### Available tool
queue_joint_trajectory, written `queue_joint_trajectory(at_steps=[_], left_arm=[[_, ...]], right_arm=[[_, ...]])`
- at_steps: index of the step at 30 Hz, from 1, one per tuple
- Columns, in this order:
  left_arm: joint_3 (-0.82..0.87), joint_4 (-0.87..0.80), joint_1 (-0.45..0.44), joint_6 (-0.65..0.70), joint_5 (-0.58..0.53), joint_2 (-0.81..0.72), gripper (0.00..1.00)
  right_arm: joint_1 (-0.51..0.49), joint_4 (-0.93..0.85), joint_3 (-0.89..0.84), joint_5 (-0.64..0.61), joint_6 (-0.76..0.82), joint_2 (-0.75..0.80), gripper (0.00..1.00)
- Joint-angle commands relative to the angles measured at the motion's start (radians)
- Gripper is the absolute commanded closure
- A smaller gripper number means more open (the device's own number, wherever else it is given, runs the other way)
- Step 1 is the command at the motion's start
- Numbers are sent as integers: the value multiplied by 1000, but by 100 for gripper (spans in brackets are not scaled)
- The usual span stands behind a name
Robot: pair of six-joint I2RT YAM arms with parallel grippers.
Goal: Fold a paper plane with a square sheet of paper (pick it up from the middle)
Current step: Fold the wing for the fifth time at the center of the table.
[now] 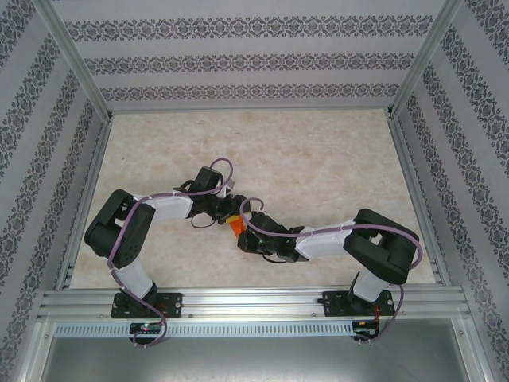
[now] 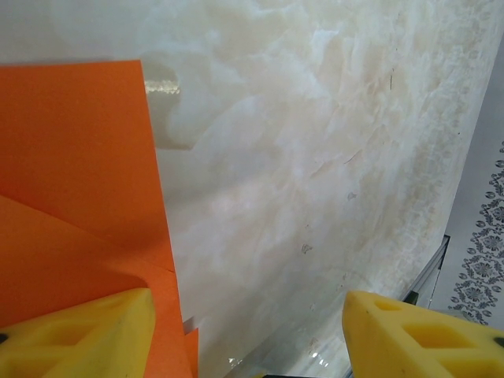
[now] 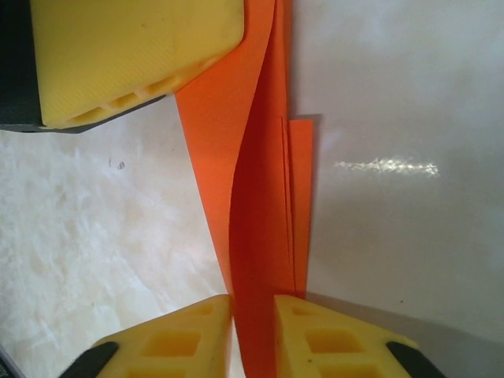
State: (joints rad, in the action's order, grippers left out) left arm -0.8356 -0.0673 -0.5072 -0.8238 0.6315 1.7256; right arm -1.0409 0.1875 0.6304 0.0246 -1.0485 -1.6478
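The square sheet of paper [image 1: 233, 225], bright orange and folded into several layers, lies near the middle of the table between my two wrists. In the right wrist view the folded paper [image 3: 260, 197] runs as a narrow strip up from my right gripper [image 3: 252, 303], whose yellow fingers are closing around its layers. One yellow left finger [image 3: 134, 55] sits at the strip's far end. In the left wrist view the paper [image 2: 71, 173] shows a diagonal crease. My left gripper [image 2: 248, 315] is open wide, one finger over the paper's edge and the other over bare table.
The marbled tabletop [image 1: 318, 159] stretches out behind and to both sides of the arms. Patterned walls [image 1: 254, 64] and aluminium posts enclose it. A metal rail [image 1: 254, 301] runs along the near edge where the arm bases are bolted.
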Motion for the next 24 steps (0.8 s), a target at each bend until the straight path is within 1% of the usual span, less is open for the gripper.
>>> queue_joint_trajectory(at_steps=[1,4,6,10,12,16,24], left_arm=[[-16,4,-10,23,12,18,35],[-23,-4,-10,31,16,26,35],[-25,-4,-10,32,17,31,35],[-31,-21,-11,43,15,38,35],[-31,-21,-10,45,13,41,35],[-40,-23,-10,51,20,42,35],[-42,20,-10,59,60,-18,29]], right_arm=[[-10,4,-2,-30,0,-12,86],[-7,7,-17,-31,-21,-14,91],[-2,11,-28,-22,-41,-19,92],[-2,58,-68,-1,-81,-35,94],[1,121,-101,6,-105,-41,96],[19,246,-141,46,-142,-58,95],[44,293,-162,57,-186,-59,97]])
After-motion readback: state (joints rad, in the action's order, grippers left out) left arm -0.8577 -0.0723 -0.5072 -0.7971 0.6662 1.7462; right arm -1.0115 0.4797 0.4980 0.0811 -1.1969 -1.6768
